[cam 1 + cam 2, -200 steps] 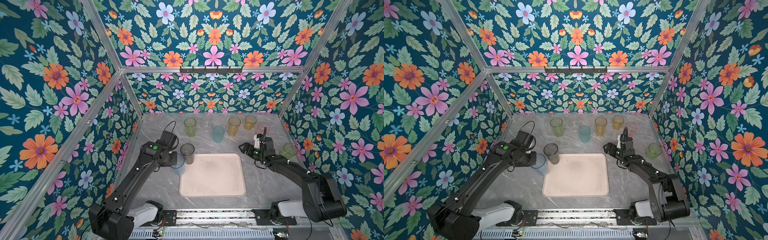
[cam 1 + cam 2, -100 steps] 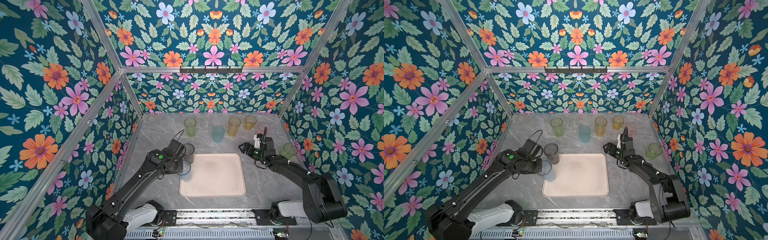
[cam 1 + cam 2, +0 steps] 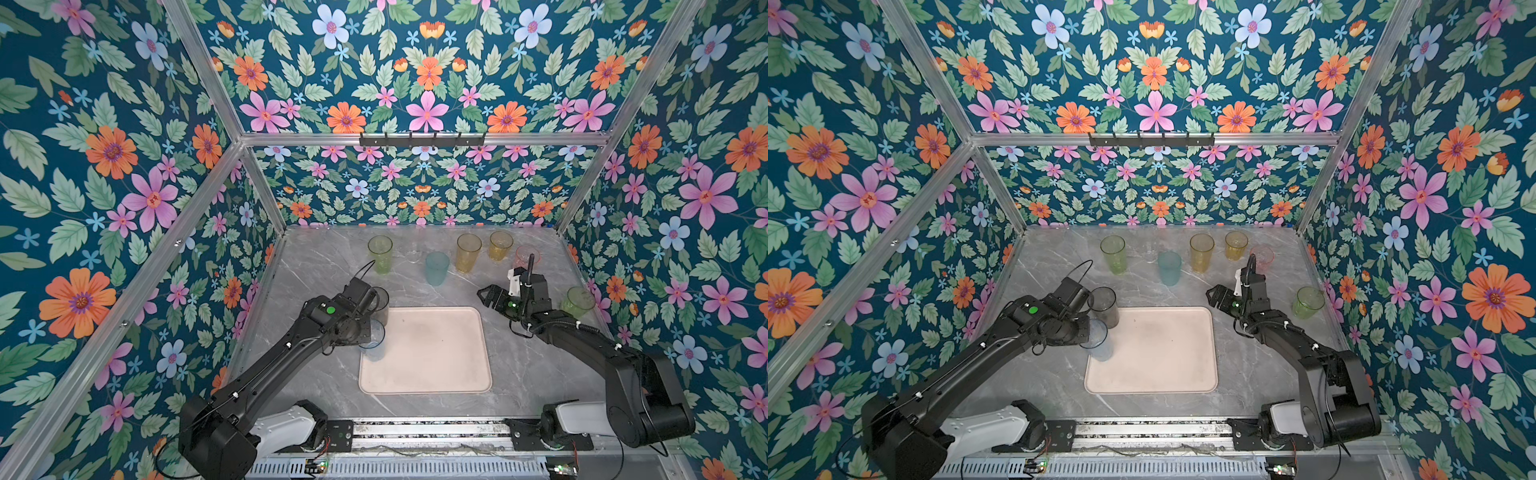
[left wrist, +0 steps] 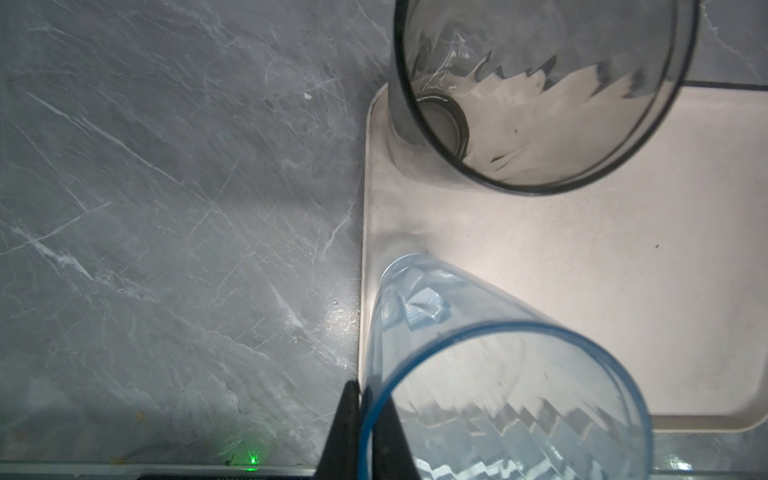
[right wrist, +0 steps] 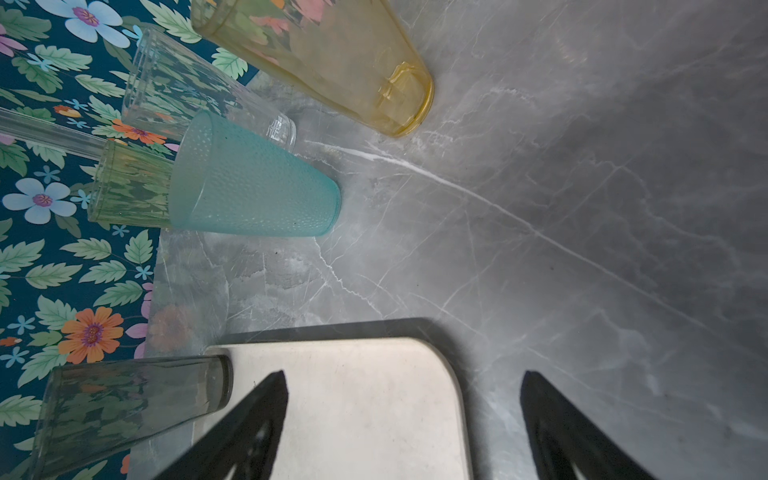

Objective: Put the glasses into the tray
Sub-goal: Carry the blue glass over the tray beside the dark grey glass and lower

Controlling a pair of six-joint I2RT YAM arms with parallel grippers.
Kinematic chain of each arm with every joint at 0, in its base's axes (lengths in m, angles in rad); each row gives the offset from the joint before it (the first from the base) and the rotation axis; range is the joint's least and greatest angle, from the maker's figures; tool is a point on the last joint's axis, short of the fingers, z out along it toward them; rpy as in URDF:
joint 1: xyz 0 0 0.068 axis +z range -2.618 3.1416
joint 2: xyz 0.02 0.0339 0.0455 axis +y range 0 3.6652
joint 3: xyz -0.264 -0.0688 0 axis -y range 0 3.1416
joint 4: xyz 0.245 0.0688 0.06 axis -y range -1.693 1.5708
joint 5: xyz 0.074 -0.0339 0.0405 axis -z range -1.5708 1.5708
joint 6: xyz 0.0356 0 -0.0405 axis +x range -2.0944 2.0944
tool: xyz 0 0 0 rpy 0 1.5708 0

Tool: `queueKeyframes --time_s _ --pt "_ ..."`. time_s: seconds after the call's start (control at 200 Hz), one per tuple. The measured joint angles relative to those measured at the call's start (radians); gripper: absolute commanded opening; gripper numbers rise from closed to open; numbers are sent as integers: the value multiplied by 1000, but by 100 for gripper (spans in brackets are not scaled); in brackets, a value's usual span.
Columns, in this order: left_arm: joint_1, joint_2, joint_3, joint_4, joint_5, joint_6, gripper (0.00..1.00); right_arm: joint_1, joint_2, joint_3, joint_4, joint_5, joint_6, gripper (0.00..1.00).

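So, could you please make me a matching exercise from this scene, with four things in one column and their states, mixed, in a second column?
Things:
1. grey glass
2. pale blue glass
3. teal glass
4. right end effector

States:
A. open, holding nothing
B. standing on the table, beyond the far edge of the tray
C. gripped at its rim by the left end effector
D. standing in a corner of the tray

Pairs: 1-D, 2-C, 3-B, 4-A

No legible text, labels, brand marks, numbers or signs found on any item in any view.
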Motion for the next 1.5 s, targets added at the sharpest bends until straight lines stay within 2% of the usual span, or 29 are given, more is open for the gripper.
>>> queueKeyframes --time_s 0.535,1.5 --pt "-1 66 5 48 -3 -2 0 0 11 0 -1 -4 1 89" --pt "-3 101 18 76 -21 1 0 0 14 6 -8 -7 0 89"
